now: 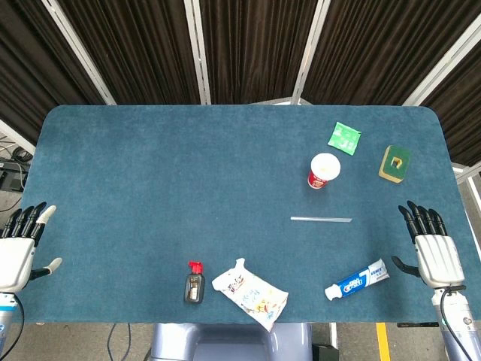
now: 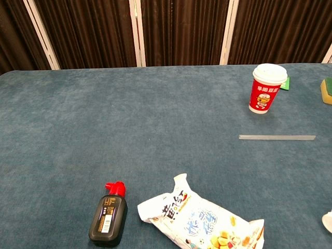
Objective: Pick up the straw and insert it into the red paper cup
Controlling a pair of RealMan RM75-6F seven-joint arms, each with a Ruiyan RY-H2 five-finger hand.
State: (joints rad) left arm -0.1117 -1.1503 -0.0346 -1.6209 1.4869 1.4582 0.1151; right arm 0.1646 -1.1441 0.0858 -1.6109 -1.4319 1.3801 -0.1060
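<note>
Your straw (image 1: pixel 321 219) lies flat on the blue table (image 1: pixel 150 173), running left to right, untouched by either hand; in the chest view it shows as a pale strip (image 2: pixel 277 137) at about three o'clock from the middle of the frame. The red paper cup (image 1: pixel 323 171) stands upright just beyond it, at twelve o'clock from the straw's middle and clear of it, its white lid on; the chest view shows the same cup (image 2: pixel 267 88) with its printed side toward you. Your right hand (image 1: pixel 434 252) hovers at the table's right edge, at roughly four o'clock from the straw and well apart from it, palm down, fingers stretched forward and a little apart, holding nothing. Your left hand (image 1: pixel 19 252) hovers at the left edge, far from the straw at about eight o'clock from the table's middle, fingers likewise extended and empty. Neither hand shows in the chest view. Near the right hand, at its nine o'clock, lies a toothpaste tube (image 1: pixel 357 280), tilted, cap toward the left. Along the near edge you also have a white snack bag (image 1: pixel 250 293) lying crumpled and, at its nine o'clock, a small black bottle (image 1: pixel 195 283) with a red cap, lying on its side. At one o'clock from the cup lies a green packet (image 1: pixel 344 136), and at three o'clock a yellow-and-green sponge (image 1: pixel 394 163).
</note>
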